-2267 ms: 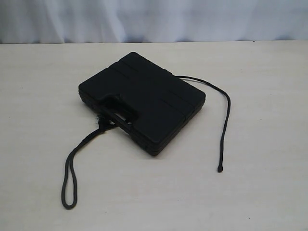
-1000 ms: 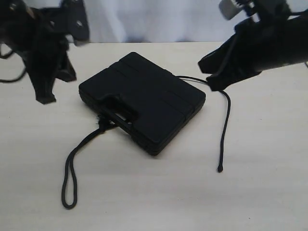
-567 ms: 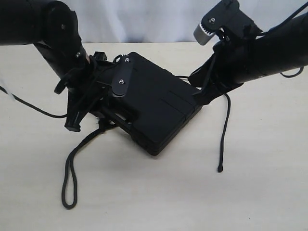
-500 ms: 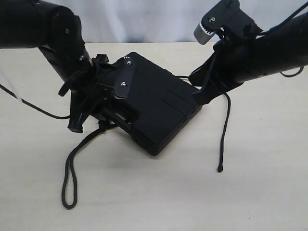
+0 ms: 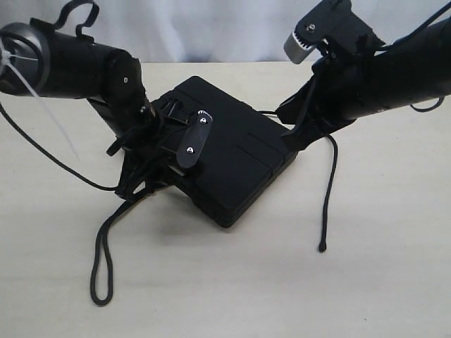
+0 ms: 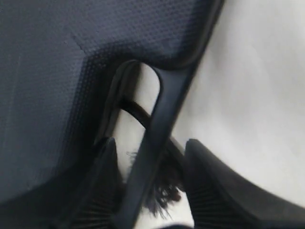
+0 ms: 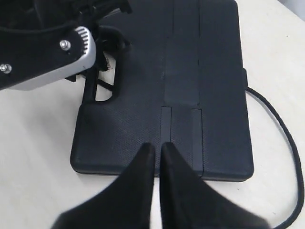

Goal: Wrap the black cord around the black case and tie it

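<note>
The black case (image 5: 236, 151) lies flat mid-table, handle corner toward the left arm. My left gripper (image 5: 150, 177) is down at that corner. In the left wrist view it (image 6: 150, 143) is open, its fingers (image 6: 102, 183) straddling the handle bar (image 6: 164, 109) and the frayed tip (image 6: 164, 188) of the black cord (image 6: 136, 112). The cord (image 5: 102, 257) loops out front left, and another strand (image 5: 330, 183) trails off the right corner. My right gripper (image 7: 156, 150) is shut and empty, tips over the case's (image 7: 190, 71) near edge; outside it sits at the case's right corner (image 5: 290, 137).
A white zip tie (image 5: 53, 130) and a thick black cable (image 5: 49, 163) hang from the left arm over the table. The cord's free end (image 5: 322, 247) lies front right. A pale curtain (image 5: 225, 28) closes the back.
Both arms came into a scene that held only case and cord. In the last half second the left gripper dropped lower onto the handle corner; the right arm held still.
</note>
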Robot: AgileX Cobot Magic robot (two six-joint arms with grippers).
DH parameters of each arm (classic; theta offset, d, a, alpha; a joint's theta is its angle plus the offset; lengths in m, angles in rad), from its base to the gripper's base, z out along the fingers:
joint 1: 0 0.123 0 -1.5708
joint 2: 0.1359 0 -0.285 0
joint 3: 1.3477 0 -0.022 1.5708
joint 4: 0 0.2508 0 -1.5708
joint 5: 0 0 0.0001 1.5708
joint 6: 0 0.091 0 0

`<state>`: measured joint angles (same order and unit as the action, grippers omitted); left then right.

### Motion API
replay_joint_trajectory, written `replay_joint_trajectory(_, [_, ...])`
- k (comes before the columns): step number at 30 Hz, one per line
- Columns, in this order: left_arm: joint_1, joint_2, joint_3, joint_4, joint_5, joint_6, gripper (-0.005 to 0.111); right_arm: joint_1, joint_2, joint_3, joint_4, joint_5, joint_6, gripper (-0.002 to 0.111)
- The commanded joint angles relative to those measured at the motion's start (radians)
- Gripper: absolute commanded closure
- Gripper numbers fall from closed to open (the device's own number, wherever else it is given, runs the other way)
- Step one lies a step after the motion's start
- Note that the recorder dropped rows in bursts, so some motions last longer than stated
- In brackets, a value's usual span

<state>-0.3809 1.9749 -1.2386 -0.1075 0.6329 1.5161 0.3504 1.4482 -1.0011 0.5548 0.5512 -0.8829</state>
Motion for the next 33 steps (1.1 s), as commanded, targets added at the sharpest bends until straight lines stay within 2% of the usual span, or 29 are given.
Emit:
replay_joint_trajectory(1, [-0.004, 0.028, -0.007, -0.007, -0.067, 0.008, 0.062, 0.002, 0.002, 0.015, -0.006, -0.048, -0.014, 0.104])
replay_joint_trajectory(7, [-0.004, 0.068, -0.007, -0.007, -0.068, 0.083, 0.062, 0.002, 0.002, 0.036, -0.011, -0.085, -0.026, 0.104])
replay_joint_trajectory(13, [-0.004, 0.092, -0.007, -0.007, -0.068, 0.085, 0.064, 0.002, 0.002, 0.036, -0.014, -0.085, -0.026, 0.104])
replay_joint_trajectory(15, [-0.004, 0.091, -0.007, -0.007, -0.068, 0.085, 0.073, 0.002, 0.002, 0.036, -0.014, -0.085, -0.021, 0.104])
replay_joint_trajectory(16, [-0.004, 0.091, -0.007, -0.007, -0.068, 0.085, 0.088, 0.002, 0.002, 0.036, -0.014, -0.083, -0.022, 0.104])
replay_joint_trajectory(19, [-0.004, 0.087, -0.007, 0.019, -0.059, 0.085, 0.107, 0.002, 0.002, 0.036, -0.014, -0.083, -0.022, 0.104])
replay_joint_trajectory(26, [-0.004, -0.023, -0.007, 0.045, -0.001, 0.085, 0.107, 0.002, 0.002, 0.036, -0.014, -0.079, -0.025, 0.103])
replay_joint_trajectory(30, [-0.004, -0.093, -0.007, 0.047, 0.003, 0.085, 0.107, 0.002, 0.002, 0.036, -0.014, -0.070, -0.084, 0.094])
replay_joint_trajectory(33, [-0.004, -0.148, -0.007, 0.070, 0.011, 0.085, 0.107, 0.002, 0.002, 0.036, -0.014, -0.048, -0.163, 0.083])
